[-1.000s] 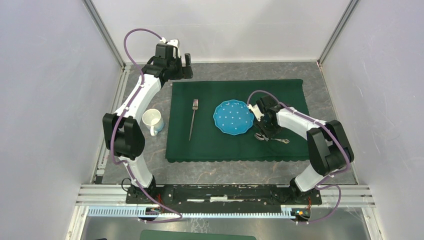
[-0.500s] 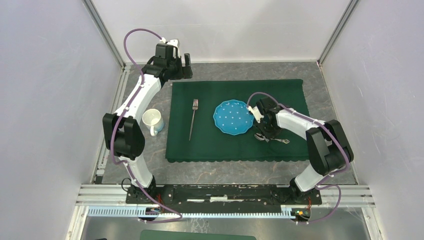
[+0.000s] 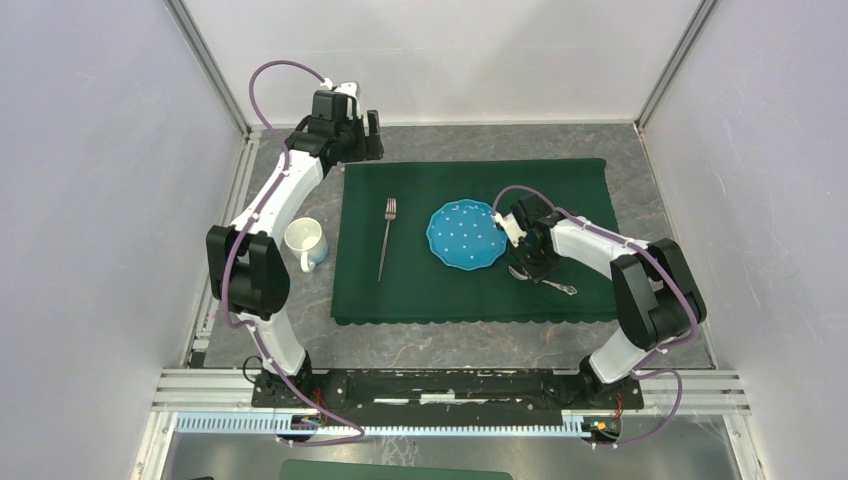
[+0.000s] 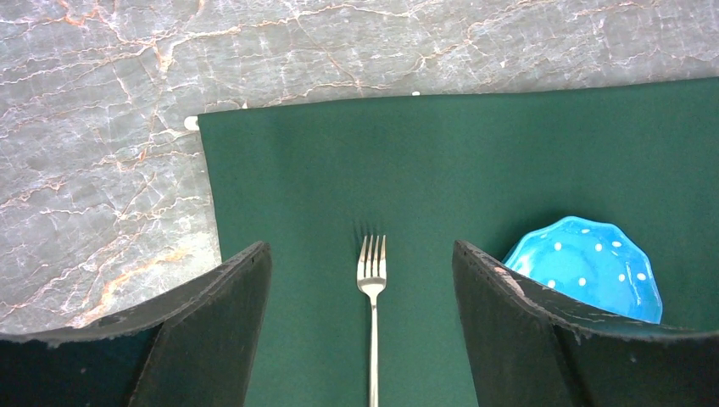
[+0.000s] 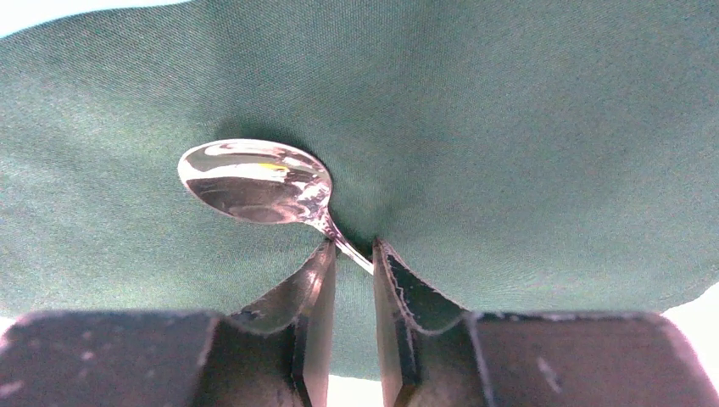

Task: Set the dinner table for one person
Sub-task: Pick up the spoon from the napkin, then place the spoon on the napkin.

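Where the right jaws sit low over the spoon point(image 5: 254, 180), its handle runs between them and hides (squeezed or not, I cannot tell). Left jaws stand wide apart, holding nothing. Only the top view shows the mug point(image 3: 305, 243) on the grey worktop point(image 3: 450, 345), which lies under the green cloth point(image 3: 470, 180).

Fork point(image 3: 386, 238) left of plate point(image 3: 467, 235), spoon point(image 5: 254, 181) right

Left arm point(image 3: 275, 195) stretched toward the far left corner, left gripper point(image 4: 362, 254) tilted down, fingers spread wide, holding nothing; right arm point(image 3: 590, 245) folded low, right gripper point(image 5: 353, 251) fingers closing on a spoon point(image 5: 254, 180) neck.
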Controlling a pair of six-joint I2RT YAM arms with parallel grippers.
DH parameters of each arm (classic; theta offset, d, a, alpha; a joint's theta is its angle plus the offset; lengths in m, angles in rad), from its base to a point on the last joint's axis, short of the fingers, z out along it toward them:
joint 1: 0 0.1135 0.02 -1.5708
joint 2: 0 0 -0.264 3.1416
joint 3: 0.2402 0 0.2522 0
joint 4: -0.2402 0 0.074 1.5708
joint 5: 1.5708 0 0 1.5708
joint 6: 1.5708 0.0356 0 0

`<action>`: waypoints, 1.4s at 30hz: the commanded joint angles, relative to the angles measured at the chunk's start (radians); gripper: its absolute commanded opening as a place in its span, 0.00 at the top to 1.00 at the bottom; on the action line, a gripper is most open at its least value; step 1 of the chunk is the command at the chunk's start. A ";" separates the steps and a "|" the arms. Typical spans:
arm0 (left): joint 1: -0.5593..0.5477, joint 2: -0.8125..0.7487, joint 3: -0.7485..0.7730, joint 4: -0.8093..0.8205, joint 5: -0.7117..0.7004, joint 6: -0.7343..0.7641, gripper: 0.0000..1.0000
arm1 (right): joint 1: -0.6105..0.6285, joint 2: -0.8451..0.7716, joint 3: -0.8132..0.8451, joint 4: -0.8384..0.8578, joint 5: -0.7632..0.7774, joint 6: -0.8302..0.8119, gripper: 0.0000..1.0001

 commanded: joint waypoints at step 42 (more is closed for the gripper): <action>0.006 -0.037 0.018 -0.013 0.000 -0.003 0.23 | -0.092 0.260 0.529 -0.101 0.019 0.140 1.00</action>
